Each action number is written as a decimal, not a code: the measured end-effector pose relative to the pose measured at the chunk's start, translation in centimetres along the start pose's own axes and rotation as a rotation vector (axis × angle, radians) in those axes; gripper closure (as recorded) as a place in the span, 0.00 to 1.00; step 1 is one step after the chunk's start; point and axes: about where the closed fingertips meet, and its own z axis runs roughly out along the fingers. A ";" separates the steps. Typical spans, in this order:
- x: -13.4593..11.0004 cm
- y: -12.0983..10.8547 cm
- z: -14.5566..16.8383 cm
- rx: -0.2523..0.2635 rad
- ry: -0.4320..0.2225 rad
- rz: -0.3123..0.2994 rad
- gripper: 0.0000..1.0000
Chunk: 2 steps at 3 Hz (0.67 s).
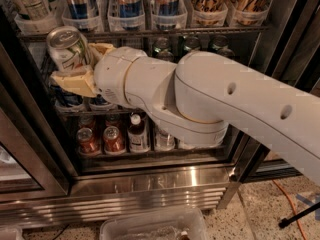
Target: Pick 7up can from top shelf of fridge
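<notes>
The 7up can [68,48], whitish with green lettering and a silver lid, sits tilted between the tan fingers of my gripper [82,66], which is shut on it. I hold it in front of the fridge [150,181], just below the top shelf [150,33], a dark wire rack with clear bins of tall cans. My white arm [215,104] crosses the view from the right and hides much of the middle rack.
Short green and blue cans [182,44] stand on the rack behind my arm. Red cans [102,140] and a small bottle [136,133] stand on the lowest rack. The dark door frame [30,134] is at left. A clear plastic tub [150,226] lies on the floor.
</notes>
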 end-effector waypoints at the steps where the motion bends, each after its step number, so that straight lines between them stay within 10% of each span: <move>1: 2.5 -0.1 -1.3 -0.008 0.069 -0.002 1.00; 2: 5.3 -0.2 -4.0 -0.013 0.129 0.011 1.00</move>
